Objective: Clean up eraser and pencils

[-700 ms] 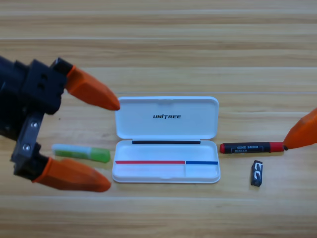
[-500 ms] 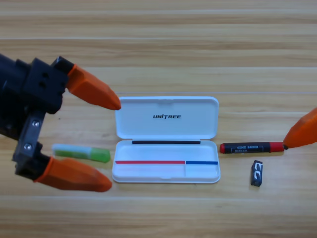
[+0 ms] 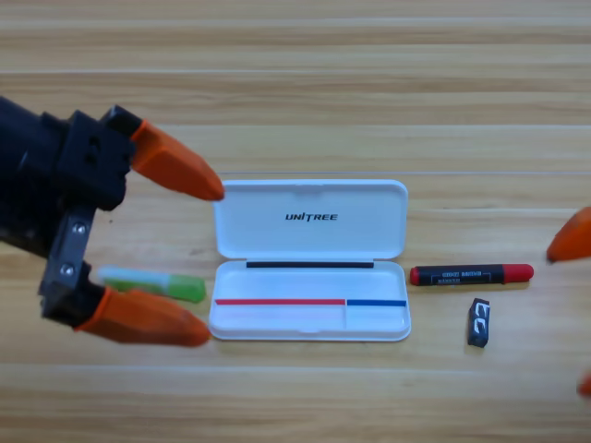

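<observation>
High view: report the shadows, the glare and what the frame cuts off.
High view: light soft and even; faint shadow below the white case; no glare on the red pencil or eraser; left hand, open over the green pencil, cut at the left edge; right hand at the right.

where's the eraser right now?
In the high view the eraser lies on the table at lower right, just below the red pencil and right of the open white case, untouched by either gripper.
</observation>
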`<state>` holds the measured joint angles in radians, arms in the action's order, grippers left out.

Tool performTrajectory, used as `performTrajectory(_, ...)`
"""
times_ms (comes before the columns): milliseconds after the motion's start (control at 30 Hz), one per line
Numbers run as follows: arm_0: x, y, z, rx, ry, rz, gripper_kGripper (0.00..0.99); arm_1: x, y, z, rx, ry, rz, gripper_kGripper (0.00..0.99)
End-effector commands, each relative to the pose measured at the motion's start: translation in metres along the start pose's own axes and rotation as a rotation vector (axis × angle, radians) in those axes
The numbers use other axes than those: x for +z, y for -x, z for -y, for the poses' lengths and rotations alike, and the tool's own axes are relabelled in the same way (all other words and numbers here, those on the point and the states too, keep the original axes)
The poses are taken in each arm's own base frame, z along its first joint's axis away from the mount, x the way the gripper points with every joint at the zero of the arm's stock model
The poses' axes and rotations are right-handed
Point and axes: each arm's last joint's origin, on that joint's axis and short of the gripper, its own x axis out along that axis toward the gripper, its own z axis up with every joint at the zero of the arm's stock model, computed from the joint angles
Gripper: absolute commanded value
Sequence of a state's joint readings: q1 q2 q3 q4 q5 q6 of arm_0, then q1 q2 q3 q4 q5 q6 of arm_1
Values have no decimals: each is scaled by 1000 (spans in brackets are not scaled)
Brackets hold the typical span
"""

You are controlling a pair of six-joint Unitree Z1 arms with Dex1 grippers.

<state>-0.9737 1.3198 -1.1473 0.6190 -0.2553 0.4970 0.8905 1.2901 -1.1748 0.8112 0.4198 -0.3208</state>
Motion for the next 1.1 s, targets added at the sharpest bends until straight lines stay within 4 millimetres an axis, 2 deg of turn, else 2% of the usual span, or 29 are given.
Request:
performTrajectory(33,5,-5,-7,83,-88,-112,982,-5,-47,25,-124,-211,-204,983)
performTrajectory(100,4,-4,-18,196,-109,-187,982,-7,-63,35,-181,-308,-252,983)
performTrajectory(233,-16,-3,-51,295,-181,-341,982,-5,-98,64,-283,-460,-355,983)
performTrajectory(367,-45,-24,-90,254,-200,-502,979,-10,-117,80,-393,-508,-423,986)
performTrajectory(500,-71,-51,-116,165,-196,-597,979,-18,-133,85,-430,-599,-469,989)
performTrajectory(633,-91,-89,-132,47,-161,-657,979,-23,-147,94,-464,-660,-485,989)
performTrajectory(767,-106,-117,-138,-68,-100,-697,974,-26,-164,109,-496,-866,-462,986)
performTrajectory(933,-111,-137,-146,-140,-56,-710,973,-38,-193,130,-562,-1069,-462,979)
performTrajectory(1100,-116,-148,-149,-158,-24,-725,973,-50,-210,148,-640,-1184,-448,976)
